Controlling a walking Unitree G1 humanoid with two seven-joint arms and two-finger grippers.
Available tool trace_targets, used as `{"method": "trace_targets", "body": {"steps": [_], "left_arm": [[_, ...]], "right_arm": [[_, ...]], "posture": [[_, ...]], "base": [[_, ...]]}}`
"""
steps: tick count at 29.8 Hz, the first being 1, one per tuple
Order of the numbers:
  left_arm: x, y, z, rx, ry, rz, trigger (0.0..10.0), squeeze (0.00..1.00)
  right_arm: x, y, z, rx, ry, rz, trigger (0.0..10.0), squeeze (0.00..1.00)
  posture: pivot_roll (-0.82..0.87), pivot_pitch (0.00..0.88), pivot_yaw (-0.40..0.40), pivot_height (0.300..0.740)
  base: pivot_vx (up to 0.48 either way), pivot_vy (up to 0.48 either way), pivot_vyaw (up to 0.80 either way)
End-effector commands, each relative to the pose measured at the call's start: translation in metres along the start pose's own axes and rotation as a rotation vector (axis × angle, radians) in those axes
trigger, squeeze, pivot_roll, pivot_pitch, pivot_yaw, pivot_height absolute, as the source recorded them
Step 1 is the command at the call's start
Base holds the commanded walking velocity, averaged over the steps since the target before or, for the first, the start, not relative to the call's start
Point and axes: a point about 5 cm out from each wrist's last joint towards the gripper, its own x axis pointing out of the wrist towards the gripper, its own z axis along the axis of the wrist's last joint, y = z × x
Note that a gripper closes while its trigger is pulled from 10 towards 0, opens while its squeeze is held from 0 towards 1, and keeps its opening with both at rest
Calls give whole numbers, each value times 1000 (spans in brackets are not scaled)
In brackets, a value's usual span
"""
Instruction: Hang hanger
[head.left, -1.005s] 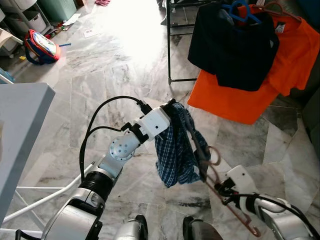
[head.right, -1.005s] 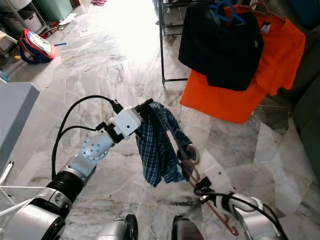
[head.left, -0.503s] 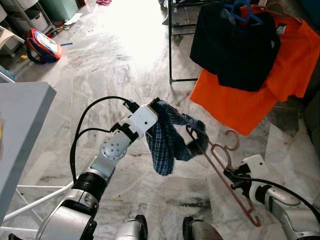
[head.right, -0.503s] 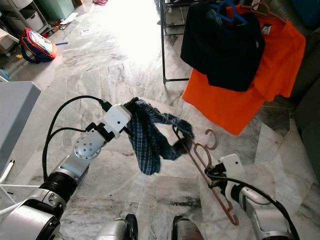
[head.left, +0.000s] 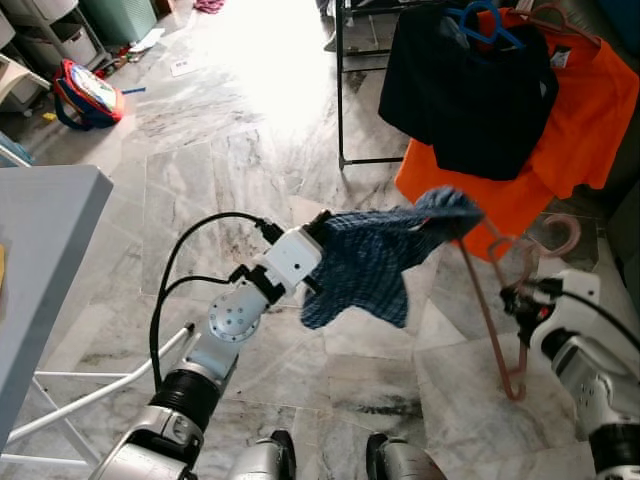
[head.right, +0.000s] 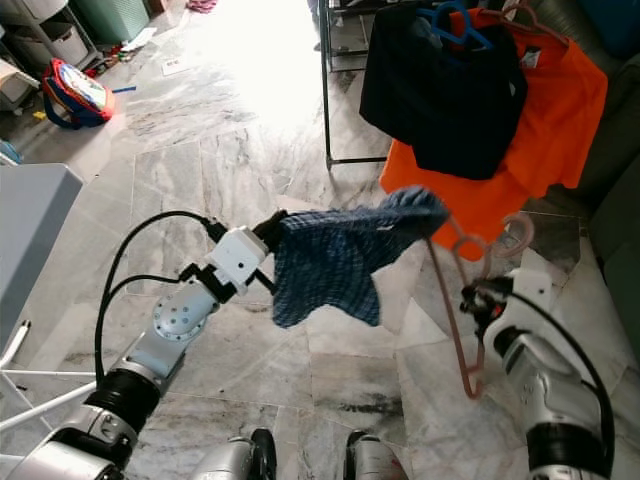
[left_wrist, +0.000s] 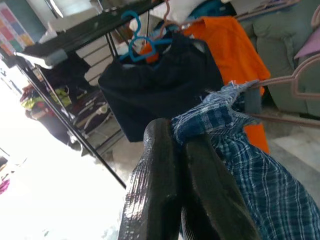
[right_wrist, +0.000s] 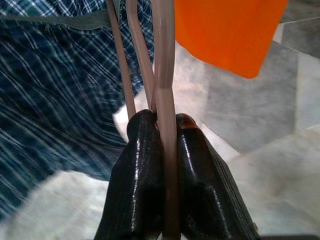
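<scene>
While left pincer (left_wrist: 182, 150) pinches plaid cloth (head.left: 370, 260) edge, right pincer (right_wrist: 162, 132) clamps pink hanger (head.left: 495, 300) above open floor (head.left: 200, 150).

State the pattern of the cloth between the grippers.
Blue plaid cloth; clearest in the left wrist view.

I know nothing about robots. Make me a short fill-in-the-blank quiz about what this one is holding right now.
1. The left gripper is shut on the blue ____ cloth.
2. The right gripper pinches a thin ____ plastic hanger.
3. On the black metal rack, a black garment hangs in front of an ____ T-shirt.

Missing words: checked; pink; orange
</scene>
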Motion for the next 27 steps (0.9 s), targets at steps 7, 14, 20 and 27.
{"method": "trace_targets", "body": {"steps": [7, 14, 20, 27], "left_arm": [[9, -4, 12, 28, -62, -38, 10000, 0], [21, -5, 24, 72, -118, -81, 10000, 0], [22, -8, 29, 87, -152, -120, 10000, 0], [18, -16, 32, 85, -186, -188, 10000, 0]], "right_arm": [[-2, 25, -44, 79, 162, 140, 10000, 0], [-7, 57, -74, 34, 268, 311, 10000, 0], [-11, 71, -87, 7, 321, 397, 10000, 0], [-12, 89, -91, -14, 342, 508, 10000, 0]], "posture": [[-122, 204, 80, 740], [-114, 207, 83, 740], [-109, 211, 91, 740], [-94, 214, 92, 740]], "base": [[0, 0, 0], [0, 0, 0], [0, 0, 0], [0, 0, 0]]}}
